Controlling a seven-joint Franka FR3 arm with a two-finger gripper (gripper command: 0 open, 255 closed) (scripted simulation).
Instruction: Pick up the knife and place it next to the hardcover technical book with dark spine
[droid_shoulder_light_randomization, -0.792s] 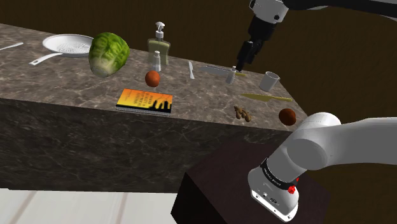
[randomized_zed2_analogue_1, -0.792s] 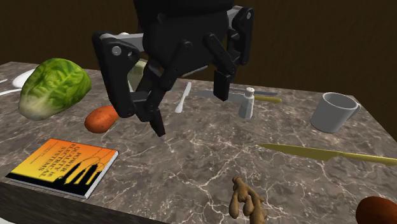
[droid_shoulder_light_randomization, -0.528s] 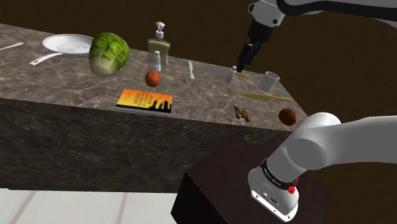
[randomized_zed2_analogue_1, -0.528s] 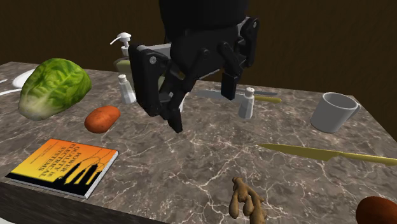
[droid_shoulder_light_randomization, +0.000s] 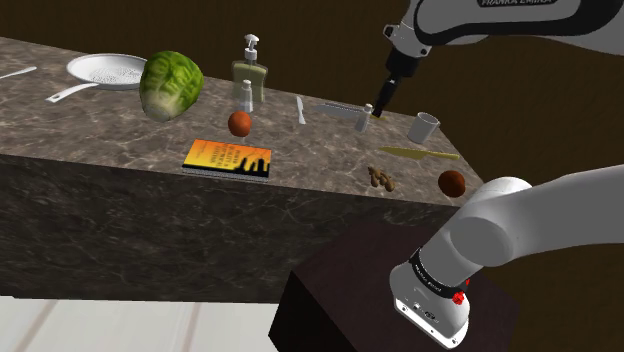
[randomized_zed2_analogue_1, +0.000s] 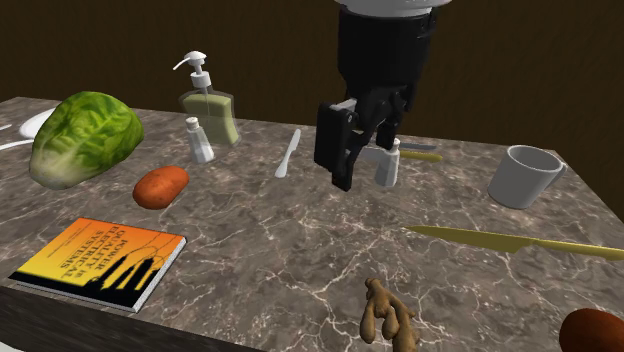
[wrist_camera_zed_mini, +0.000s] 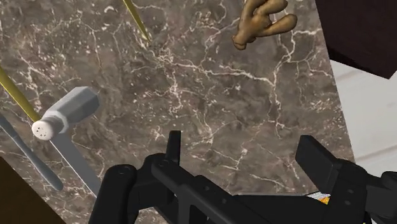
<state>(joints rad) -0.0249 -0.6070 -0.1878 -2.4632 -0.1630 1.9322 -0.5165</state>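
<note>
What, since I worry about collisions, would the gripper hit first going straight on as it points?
Likely the bare countertop: marble lies between the gripper's open fingers, the shaker off to one side.

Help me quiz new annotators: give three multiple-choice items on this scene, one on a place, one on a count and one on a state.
1. Where on the counter does the book lie?
A. Against the back edge
B. Close to the front edge
C. Hanging over one end

2. How many mugs stand on the counter?
A. One
B. Two
C. Three

3. How do the jaws stand?
A. Shut on nothing
B. Shut on a thing
C. Open, holding nothing

Answers:
1 B: the shoulder view shows the book flat, just behind the front edge.
2 A: a single pale mug stands at the second exterior view's right.
3 C: in the wrist view they stand apart, with bare counter between them.
</note>
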